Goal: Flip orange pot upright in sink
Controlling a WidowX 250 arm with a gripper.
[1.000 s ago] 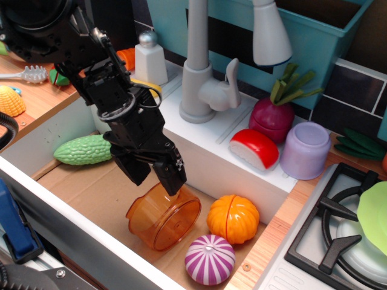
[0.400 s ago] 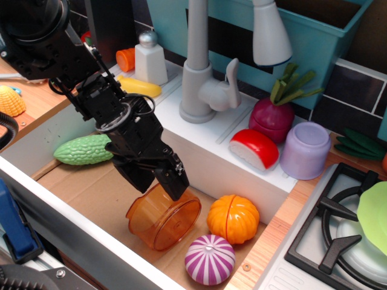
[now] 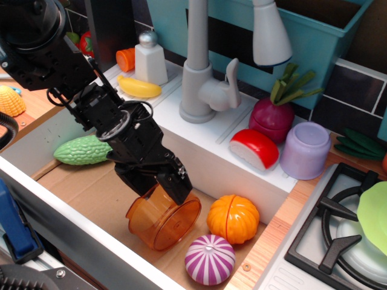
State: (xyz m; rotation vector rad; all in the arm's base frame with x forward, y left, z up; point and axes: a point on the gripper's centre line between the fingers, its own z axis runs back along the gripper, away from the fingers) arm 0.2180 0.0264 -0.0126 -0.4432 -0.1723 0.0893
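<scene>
The black robot hand (image 3: 162,184) reaches down into the large white rectangular toy sink (image 3: 213,158) and meets the translucent orange plastic pot (image 3: 163,217), which lies on its side on the sink's brown cardboard floor. The pot's closed base faces toward the lower right, away from the hand. One black finger (image 3: 176,185) presses against the upper part of the pot's wall near the base, and a second finger sits to its left over the pot's open end. The hand is set narrow at the pot's wall, but whether it actually grips the wall cannot be told from this view.

Just beyond the pot's base, right of the hand, rests an opaque ribbed orange pumpkin-like toy (image 3: 233,218), and below that a purple-and-white striped round toy (image 3: 210,258); both are near the pot, and contact cannot be told. Left of the hand, a bumpy green gourd toy (image 3: 83,150) lies on the sink floor by the wall.

Behind the hand, on the sink's white back ledge, stands the grey-white faucet (image 3: 202,78), with a yellow banana toy (image 3: 139,87) and a white shaker bottle with a silver cap (image 3: 150,58) to its left. Farther right on the ledge sit a red-and-white sliced toy (image 3: 254,148), a dark red radish toy with green leaves (image 3: 273,117) and a lilac plastic cup (image 3: 305,150).
</scene>
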